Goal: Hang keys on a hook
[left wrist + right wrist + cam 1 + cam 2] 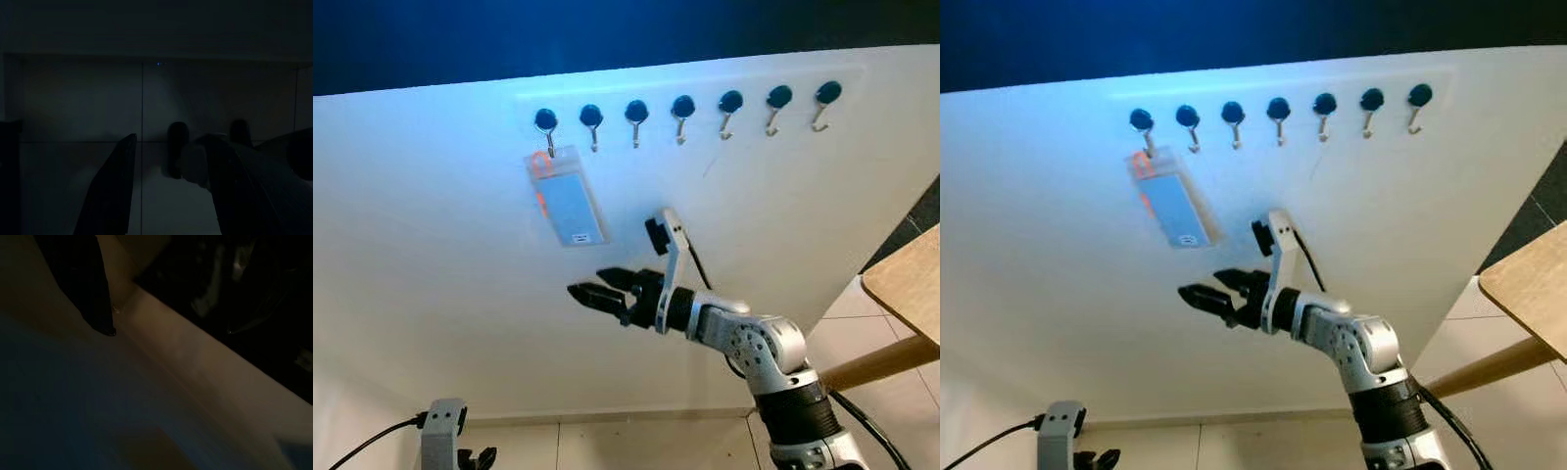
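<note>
clear flat card pouch [566, 201] on leftmost metal hook [547, 128]; right end effector [597, 287] below, black fingers parted, seemingly empty

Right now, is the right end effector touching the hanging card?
Apart. In the left eye view, bare wall separates the right end effector from the card above.

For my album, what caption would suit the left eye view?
A card pouch hangs on the leftmost hook while the right gripper, fingers apart and empty, hovers below it.

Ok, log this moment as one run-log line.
stage: card hung | badge card on leftmost hook | other hooks bare | right gripper open, empty, below card | left gripper low, idle
</note>
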### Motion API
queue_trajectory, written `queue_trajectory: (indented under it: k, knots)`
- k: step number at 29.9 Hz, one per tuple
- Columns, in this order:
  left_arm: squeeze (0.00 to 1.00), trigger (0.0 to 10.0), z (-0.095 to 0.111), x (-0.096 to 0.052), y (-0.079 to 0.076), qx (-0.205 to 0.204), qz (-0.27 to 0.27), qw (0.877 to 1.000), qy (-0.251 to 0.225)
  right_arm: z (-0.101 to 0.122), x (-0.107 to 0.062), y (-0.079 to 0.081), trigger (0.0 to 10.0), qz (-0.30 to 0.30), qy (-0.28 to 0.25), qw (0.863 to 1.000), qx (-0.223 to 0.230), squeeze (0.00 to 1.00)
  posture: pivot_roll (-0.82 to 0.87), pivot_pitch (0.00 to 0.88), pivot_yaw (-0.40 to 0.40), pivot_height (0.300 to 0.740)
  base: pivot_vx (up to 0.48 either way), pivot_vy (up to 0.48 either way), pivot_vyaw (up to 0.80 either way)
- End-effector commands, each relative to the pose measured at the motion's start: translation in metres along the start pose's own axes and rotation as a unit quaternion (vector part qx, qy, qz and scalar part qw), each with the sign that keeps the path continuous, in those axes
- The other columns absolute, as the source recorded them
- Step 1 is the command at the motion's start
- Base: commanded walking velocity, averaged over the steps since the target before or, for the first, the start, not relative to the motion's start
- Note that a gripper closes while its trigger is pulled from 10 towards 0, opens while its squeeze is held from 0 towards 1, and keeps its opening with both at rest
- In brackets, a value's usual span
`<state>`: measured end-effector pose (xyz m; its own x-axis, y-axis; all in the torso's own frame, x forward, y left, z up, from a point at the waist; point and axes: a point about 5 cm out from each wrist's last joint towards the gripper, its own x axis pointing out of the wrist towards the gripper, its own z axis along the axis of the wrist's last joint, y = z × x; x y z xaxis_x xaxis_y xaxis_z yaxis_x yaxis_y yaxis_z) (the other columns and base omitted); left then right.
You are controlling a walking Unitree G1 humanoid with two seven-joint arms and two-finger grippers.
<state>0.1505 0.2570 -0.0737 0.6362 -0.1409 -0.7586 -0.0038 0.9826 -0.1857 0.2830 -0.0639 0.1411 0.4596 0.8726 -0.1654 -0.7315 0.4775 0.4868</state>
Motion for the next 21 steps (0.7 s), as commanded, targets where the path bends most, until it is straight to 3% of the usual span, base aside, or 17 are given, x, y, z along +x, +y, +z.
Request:
queue_trajectory:
  k: [1, 2, 3, 4, 6, 7, 8, 9, 11, 13, 14, 15, 16, 17, 19, 20, 21]
  knots:
    - [0.00, 10.0, -0.008, -0.001, -0.002, -0.006, 0.000, 1.000, 0.014, -0.008, 0.001, -0.002, 10.0, -0.002, 0.013, 1.000, 0.002, 0.70, -0.10, 0.065, 0.079, 0.740, 0.000, 0.000, 0.00]
    - [0.00, 10.0, -0.009, -0.001, -0.002, -0.007, 0.000, 1.000, 0.014, -0.017, -0.003, -0.009, 10.0, -0.015, 0.036, 0.999, -0.010, 0.58, -0.10, 0.065, 0.079, 0.740, 0.000, 0.000, 0.00]
    - [0.00, 10.0, -0.009, -0.001, -0.002, -0.007, 0.000, 1.000, 0.014, -0.017, -0.003, -0.009, 10.0, -0.015, 0.036, 0.999, -0.010, 0.58, -0.10, 0.065, 0.079, 0.740, 0.000, 0.000, 0.00]
    - [0.00, 10.0, -0.010, -0.001, -0.002, -0.010, 0.001, 1.000, 0.016, -0.038, -0.011, -0.024, 10.0, -0.050, 0.089, 0.994, -0.033, 0.32, -0.10, 0.067, 0.077, 0.740, 0.000, 0.000, 0.00]
    - [0.00, 10.0, -0.010, -0.001, -0.002, -0.010, 0.001, 1.000, 0.016, -0.038, -0.011, -0.024, 10.0, -0.050, 0.089, 0.994, -0.033, 0.32, -0.10, 0.067, 0.077, 0.740, 0.000, 0.000, 0.00]
    - [0.00, 10.0, -0.014, -0.002, -0.003, -0.012, 0.003, 1.000, 0.022, -0.061, -0.022, -0.043, 10.0, -0.097, 0.144, 0.984, -0.050, 0.07, -0.10, 0.069, 0.075, 0.740, 0.000, 0.000, 0.00]
    - [0.00, 10.0, -0.017, -0.002, -0.004, -0.014, 0.004, 1.000, 0.027, -0.077, -0.031, -0.059, 10.0, -0.144, 0.175, 0.973, -0.051, 0.00, -0.10, 0.069, 0.075, 0.740, 0.000, 0.000, 0.00]
    - [0.00, 10.0, -0.019, -0.003, -0.004, -0.016, 0.004, 0.999, 0.030, -0.087, -0.038, -0.068, 10.0, -0.173, 0.193, 0.964, -0.051, 0.00, -0.10, 0.069, 0.075, 0.740, 0.000, 0.000, 0.00]
    - [0.00, 10.0, -0.019, -0.003, -0.004, -0.016, 0.004, 0.999, 0.030, -0.087, -0.038, -0.068, 10.0, -0.173, 0.193, 0.964, -0.051, 0.00, -0.10, 0.069, 0.075, 0.740, 0.000, 0.000, 0.00]
    - [0.00, 10.0, -0.022, -0.003, -0.005, -0.018, 0.005, 0.999, 0.034, -0.098, -0.046, -0.080, 10.0, -0.209, 0.207, 0.955, -0.042, 0.00, -0.11, 0.071, 0.072, 0.740, 0.000, 0.000, 0.00]
    - [0.00, 10.0, -0.025, -0.003, -0.006, -0.021, 0.009, 0.999, 0.038, -0.109, -0.055, -0.090, 10.0, -0.246, 0.220, 0.943, -0.031, 0.00, -0.10, 0.072, 0.070, 0.740, 0.000, 0.000, 0.00]
    - [0.00, 10.0, -0.025, -0.003, -0.006, -0.021, 0.009, 0.999, 0.038, -0.109, -0.055, -0.090, 10.0, -0.246, 0.220, 0.943, -0.031, 0.00, -0.10, 0.072, 0.070, 0.740, 0.000, 0.000, 0.00]
    - [0.00, 10.0, -0.031, -0.003, -0.008, -0.026, 0.026, 0.998, 0.049, -0.140, -0.079, -0.106, 10.0, -0.315, 0.254, 0.914, -0.004, 0.00, -0.11, 0.069, 0.061, 0.740, 0.000, 0.000, 0.00]
    - [0.00, 10.0, -0.031, -0.003, -0.008, -0.026, 0.026, 0.998, 0.049, -0.140, -0.079, -0.106, 10.0, -0.315, 0.254, 0.914, -0.004, 0.00, -0.11, 0.069, 0.061, 0.740, 0.000, 0.000, 0.00]
    - [0.00, 10.0, -0.035, -0.002, -0.009, -0.047, 0.053, 0.996, 0.057, -0.173, -0.104, -0.112, 10.0, -0.378, 0.295, 0.878, 0.013, 0.00, -0.10, 0.064, 0.056, 0.740, 0.000, 0.000, 0.00]
    - [0.00, 10.0, -0.035, -0.002, -0.009, -0.047, 0.053, 0.996, 0.057, -0.173, -0.104, -0.112, 10.0, -0.378, 0.295, 0.878, 0.013, 0.00, -0.10, 0.064, 0.056, 0.740, 0.000, 0.000, 0.00]
    - [0.00, 10.0, -0.036, -0.002, -0.010, -0.058, 0.063, 0.995, 0.058, -0.185, -0.113, -0.112, 10.0, -0.397, 0.309, 0.864, 0.015, 0.00, -0.10, 0.064, 0.056, 0.740, 0.000, 0.000, 0.00]
